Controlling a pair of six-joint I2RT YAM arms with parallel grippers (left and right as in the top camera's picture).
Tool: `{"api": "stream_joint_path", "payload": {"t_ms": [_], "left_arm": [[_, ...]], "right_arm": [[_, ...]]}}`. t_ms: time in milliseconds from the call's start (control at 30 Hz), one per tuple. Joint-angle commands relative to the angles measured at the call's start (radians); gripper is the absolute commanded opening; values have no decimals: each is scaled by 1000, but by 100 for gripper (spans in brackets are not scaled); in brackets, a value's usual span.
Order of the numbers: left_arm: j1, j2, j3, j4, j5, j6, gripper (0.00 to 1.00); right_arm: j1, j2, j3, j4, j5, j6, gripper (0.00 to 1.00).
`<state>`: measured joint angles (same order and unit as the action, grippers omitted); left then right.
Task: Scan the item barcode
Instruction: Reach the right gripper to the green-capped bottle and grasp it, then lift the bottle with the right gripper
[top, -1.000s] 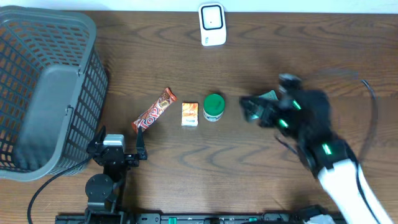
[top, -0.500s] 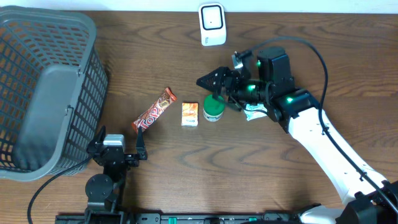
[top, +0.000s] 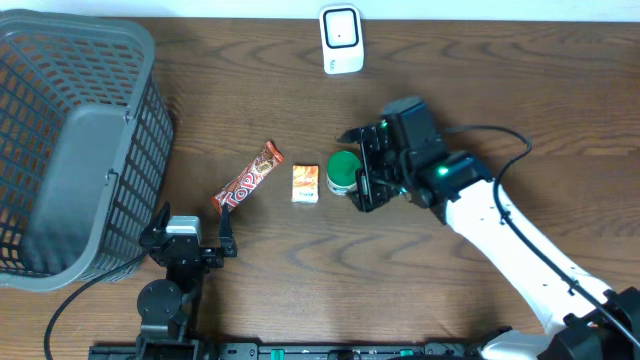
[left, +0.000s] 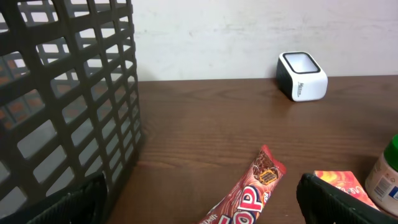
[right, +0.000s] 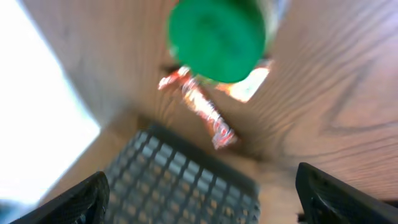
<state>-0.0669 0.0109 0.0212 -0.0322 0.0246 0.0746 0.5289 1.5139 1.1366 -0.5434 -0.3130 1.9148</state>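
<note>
One green-lidded round jar (top: 343, 172), upright on the brown wood-grain table (top: 500, 90), near its middle; body pale, its label too small to read. Right gripper (top: 362, 170) higher than the jar and to its right, fingers spread wide with nothing pinched between them; neither finger touches the jar. In the right wrist view the green lid sits at upper centre, blurred, and the dark fingertips (right: 68, 199) stand at the two lower corners, well apart. One small orange cardboard box (top: 306, 184), flat on the table just left of the jar, a narrow gap between them. One red-and-orange wrapped candy bar (top: 248, 177), left of the box, lying slantwise with its upper end toward the box. One white block-shaped barcode scanner (top: 341, 40), at the far edge of the table, well apart from the three items and roughly in line with the jar. One grey plastic lattice basket (top: 150, 130), tall-walled, at the table's left end. Left gripper (top: 190, 238), near the front edge below the candy bar and close to the basket wall, fingers spread wide and holding nothing; its wrist view takes in the basket wall, the candy bar, a corner of the box, the jar's edge and the scanner.
</note>
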Motion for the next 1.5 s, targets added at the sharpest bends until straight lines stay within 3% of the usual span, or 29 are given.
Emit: {"api": "stream_joint_path", "payload": {"t_ms": [0, 167, 500, 833, 1333, 1367, 1467], "left_arm": [[4, -7, -17, -39, -10, -9, 97], [4, -7, -17, -39, -10, -9, 98], [4, -7, -17, -39, -9, -9, 98], [4, -7, -17, -39, -9, -9, 98], [4, -7, -17, -39, -10, -9, 98], [4, -7, -17, -39, -9, -9, 98], [4, -7, -17, -39, -10, -9, 98]], "right_arm": [[28, 42, 50, -35, 162, 110, 91], [53, 143, 227, -198, 256, 25, 96], [53, 400, 563, -497, 225, -35, 99], [54, 472, 568, -510, 222, 22, 99], [53, 622, 568, -471, 200, -6, 99], [54, 629, 568, -472, 204, -15, 98], [55, 639, 568, -472, 212, -66, 79]]}}
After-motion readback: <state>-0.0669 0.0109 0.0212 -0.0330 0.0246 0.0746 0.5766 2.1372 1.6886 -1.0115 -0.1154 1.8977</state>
